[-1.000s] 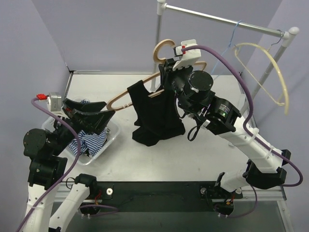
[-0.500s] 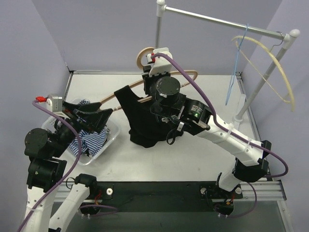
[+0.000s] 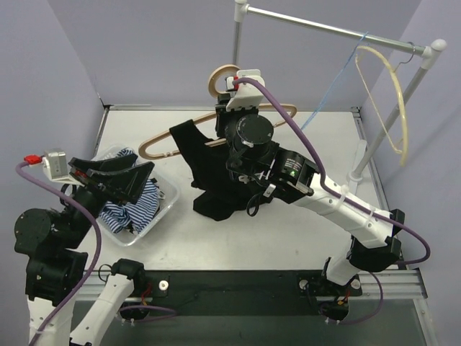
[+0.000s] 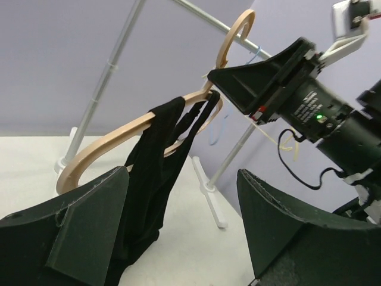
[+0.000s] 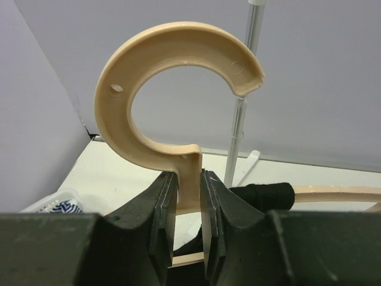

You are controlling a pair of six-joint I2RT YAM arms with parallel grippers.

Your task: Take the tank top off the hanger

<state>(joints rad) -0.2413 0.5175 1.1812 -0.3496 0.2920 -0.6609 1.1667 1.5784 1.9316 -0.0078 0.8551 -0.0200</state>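
A black tank top (image 3: 212, 176) hangs from a light wooden hanger (image 3: 169, 142), its hem resting on the table. My right gripper (image 3: 226, 95) is shut on the hanger's neck just below the round hook (image 5: 155, 59), and the pads (image 5: 164, 196) press it from both sides. One strap (image 5: 262, 193) sits beside the jaws. My left gripper (image 3: 140, 167) is open and empty above the bin, well left of the garment. In the left wrist view the tank top (image 4: 155, 173) and hanger (image 4: 101, 149) show between and beyond the wide fingers (image 4: 89, 226).
A clear bin (image 3: 169, 196) holding blue-and-white striped cloth (image 3: 133, 209) stands at the left under my left arm. A clothes rail (image 3: 324, 29) runs across the back right and carries a pale yellow hanger (image 3: 400, 108) and a blue wire hanger (image 3: 338, 79). The rail's foot (image 4: 208, 185) lies on the table.
My right arm carried the hanger and tank top leftward and is still moving slowly. My left arm drew back to the left and rose. The hangers on the rail are swinging.
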